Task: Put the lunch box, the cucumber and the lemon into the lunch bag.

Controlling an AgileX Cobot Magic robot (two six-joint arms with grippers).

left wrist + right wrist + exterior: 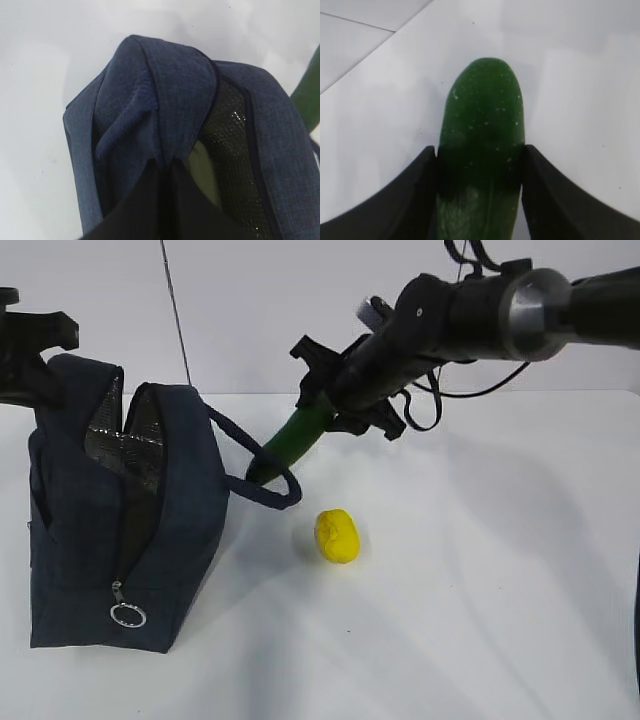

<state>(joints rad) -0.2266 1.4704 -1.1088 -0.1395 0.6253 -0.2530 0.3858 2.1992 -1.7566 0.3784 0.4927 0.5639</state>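
Observation:
The dark navy lunch bag (150, 540) stands at the left with its top open, showing its silver lining. My left gripper (30, 350) is shut on the fabric of the bag's top edge (167, 167). Inside the lunch bag (150, 100) a pale green surface shows, the lunch box lid (202, 172). My right gripper (318, 400) is shut on the dark green cucumber (290, 440), held above the table and tilted down to the left, its tip by the bag's handle loop (270, 480). The jaws (480, 150) clamp the cucumber (482, 110) on both sides. The yellow lemon (338, 535) lies on the table.
The white table (500, 590) stretches to the right of the lemon and in front of it. A silver ring pull (128, 616) hangs low on the bag's front. A thin rod (178, 315) rises behind the bag.

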